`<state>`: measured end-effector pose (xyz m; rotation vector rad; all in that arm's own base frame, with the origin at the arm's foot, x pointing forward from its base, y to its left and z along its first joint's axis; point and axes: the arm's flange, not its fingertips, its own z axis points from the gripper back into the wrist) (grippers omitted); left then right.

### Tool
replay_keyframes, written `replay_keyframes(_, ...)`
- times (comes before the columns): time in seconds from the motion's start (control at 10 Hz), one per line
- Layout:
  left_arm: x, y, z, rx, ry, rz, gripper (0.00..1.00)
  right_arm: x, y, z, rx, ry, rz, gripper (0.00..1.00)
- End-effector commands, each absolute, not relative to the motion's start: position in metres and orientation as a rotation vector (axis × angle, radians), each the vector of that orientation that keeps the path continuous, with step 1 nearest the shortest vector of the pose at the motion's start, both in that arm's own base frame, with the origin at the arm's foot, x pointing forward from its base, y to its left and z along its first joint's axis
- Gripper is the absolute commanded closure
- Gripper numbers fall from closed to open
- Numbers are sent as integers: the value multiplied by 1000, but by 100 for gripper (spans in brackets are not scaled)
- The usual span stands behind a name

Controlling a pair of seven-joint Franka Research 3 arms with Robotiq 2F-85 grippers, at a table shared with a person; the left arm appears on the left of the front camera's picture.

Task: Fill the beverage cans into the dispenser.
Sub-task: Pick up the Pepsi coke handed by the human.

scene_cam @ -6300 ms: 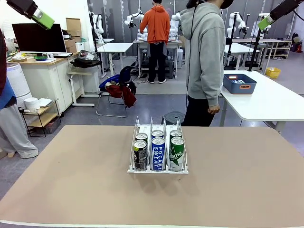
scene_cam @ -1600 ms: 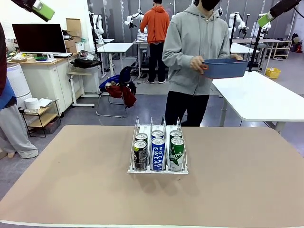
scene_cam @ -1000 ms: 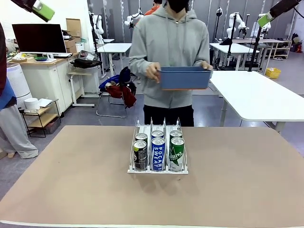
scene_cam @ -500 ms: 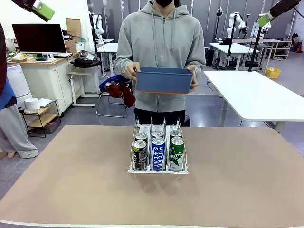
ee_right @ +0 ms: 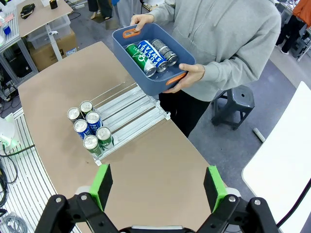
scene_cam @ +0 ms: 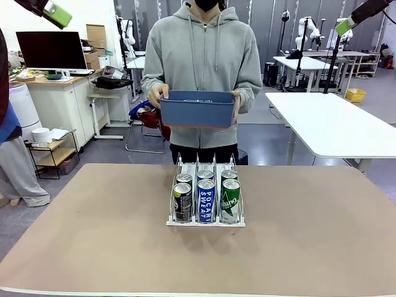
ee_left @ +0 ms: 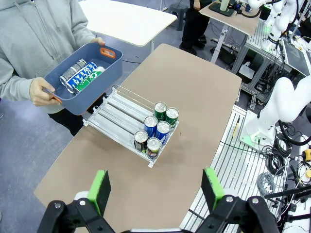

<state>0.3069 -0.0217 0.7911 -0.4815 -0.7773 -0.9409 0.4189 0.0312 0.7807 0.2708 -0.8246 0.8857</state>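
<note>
- On the brown table [scene_cam: 93, 247], near its middle, stood the white wire dispenser [ee_left: 116, 112] with three parallel lanes.
- Six cans filled the lane ends nearest the robot, two per lane: a black can [scene_cam: 183, 201], a blue-and-white can [scene_cam: 206, 199] and a green can [scene_cam: 231, 199] in front, with one more behind each. The far stretch of every lane lay bare.
- Beyond the far edge a person held a blue bin [scene_cam: 198, 109] in both hands, above and behind the dispenser and clear of the table. Three loose cans [ee_right: 152, 54] lay on their sides in it.
- Both the left gripper [ee_left: 155, 189] and the right gripper [ee_right: 158, 189] hung high over the table, jaws spread wide and empty, well apart from every can.
- Progress, as judged: the dispenser was partly filled. The three loose cans remained to be loaded, and the bare lanes appeared to offer room for them. No can was yet grasped.
</note>
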Motion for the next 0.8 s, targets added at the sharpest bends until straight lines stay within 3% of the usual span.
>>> replay_keyframes(0.0,306,-21,791,-481,-779,-941,0,419,31,781,271,-825,885,0)
replay_keyframes(0.7,306,-21,791,-481,-779,-941,0,419,31,781,271,-825,885,0)
